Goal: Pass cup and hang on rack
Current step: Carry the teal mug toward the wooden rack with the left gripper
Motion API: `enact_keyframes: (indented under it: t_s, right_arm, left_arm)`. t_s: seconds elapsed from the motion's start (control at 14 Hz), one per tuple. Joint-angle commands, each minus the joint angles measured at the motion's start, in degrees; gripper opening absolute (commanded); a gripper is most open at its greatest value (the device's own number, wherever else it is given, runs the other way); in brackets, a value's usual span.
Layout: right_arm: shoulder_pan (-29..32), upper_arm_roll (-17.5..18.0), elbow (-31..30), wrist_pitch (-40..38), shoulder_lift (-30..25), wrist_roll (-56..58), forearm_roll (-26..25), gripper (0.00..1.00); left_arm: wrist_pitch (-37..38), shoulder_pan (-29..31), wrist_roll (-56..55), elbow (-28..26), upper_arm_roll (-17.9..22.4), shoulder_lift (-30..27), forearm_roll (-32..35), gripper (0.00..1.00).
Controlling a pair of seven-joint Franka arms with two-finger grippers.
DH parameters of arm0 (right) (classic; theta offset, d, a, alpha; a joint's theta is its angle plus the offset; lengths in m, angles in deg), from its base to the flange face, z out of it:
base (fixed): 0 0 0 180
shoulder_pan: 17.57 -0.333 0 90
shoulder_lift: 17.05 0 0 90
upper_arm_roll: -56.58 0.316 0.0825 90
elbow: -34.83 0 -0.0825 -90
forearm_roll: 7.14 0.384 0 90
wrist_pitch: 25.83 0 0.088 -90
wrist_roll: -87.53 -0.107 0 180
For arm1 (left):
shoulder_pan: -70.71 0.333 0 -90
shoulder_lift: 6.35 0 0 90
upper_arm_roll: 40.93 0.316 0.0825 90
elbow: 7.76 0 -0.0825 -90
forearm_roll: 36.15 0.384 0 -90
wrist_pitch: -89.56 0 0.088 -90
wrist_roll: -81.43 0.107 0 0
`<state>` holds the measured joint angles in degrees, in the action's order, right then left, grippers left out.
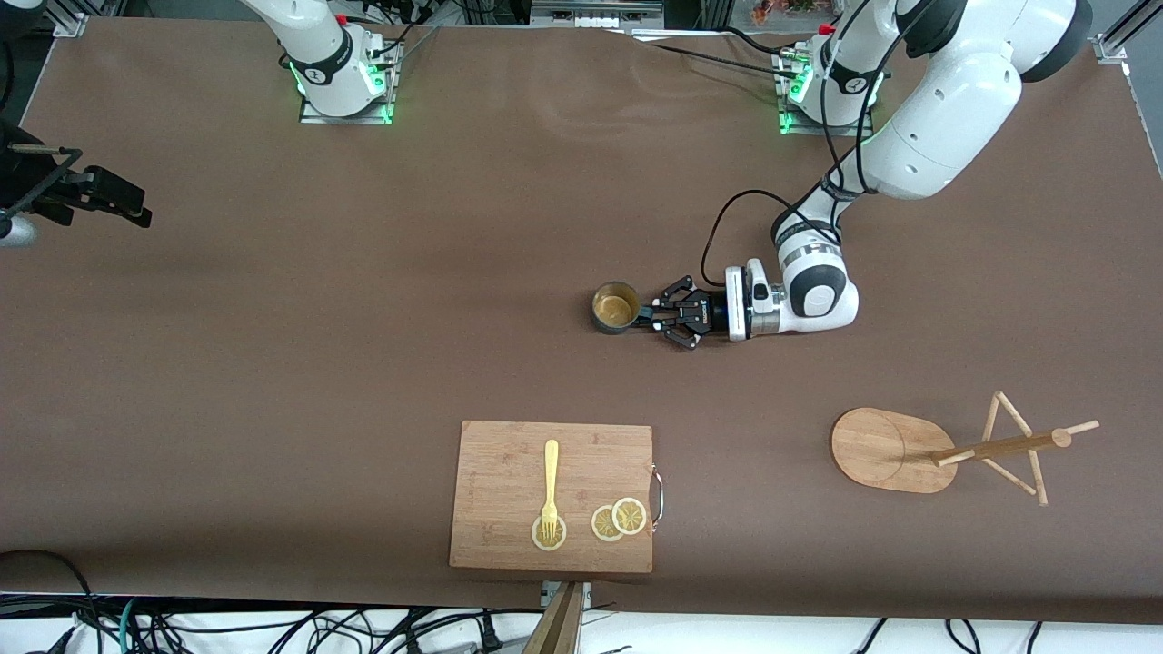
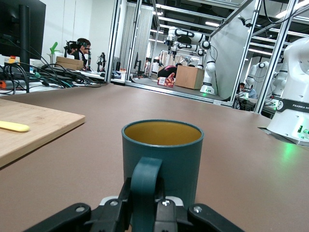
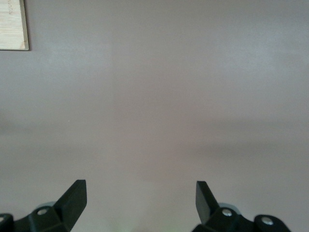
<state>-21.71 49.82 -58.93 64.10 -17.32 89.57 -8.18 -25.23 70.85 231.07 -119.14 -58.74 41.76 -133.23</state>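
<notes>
The dark teal cup (image 1: 615,307) with a mustard-yellow inside stands upright on the brown table near its middle. Its handle (image 2: 145,179) faces my left gripper (image 1: 652,315), which lies low and level with the table and is shut on that handle, one finger (image 2: 118,205) on each side. The bamboo rack (image 1: 895,451), with an oval base, a post and thin pegs, sits nearer the front camera than the cup, toward the left arm's end. My right gripper (image 3: 140,188) waits open over bare table, with nothing between its fingers.
A wooden cutting board (image 1: 509,536) lies near the table's front edge, nearer the camera than the cup. On it are a yellow fork (image 1: 550,486) and three lemon slices (image 1: 618,520). One board corner (image 3: 12,24) shows in the right wrist view.
</notes>
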Motion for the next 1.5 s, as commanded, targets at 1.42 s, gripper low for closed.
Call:
enact_keyframes:
  t_s: [1.42]
  right_arm:
    - [1.1,0.7,1.5,-3.8,-0.6,0.9,0.9,1.00]
  left_arm:
    - [38.7,33.0,-52.1,-6.8,8.8,-15.3,26.1,0.00]
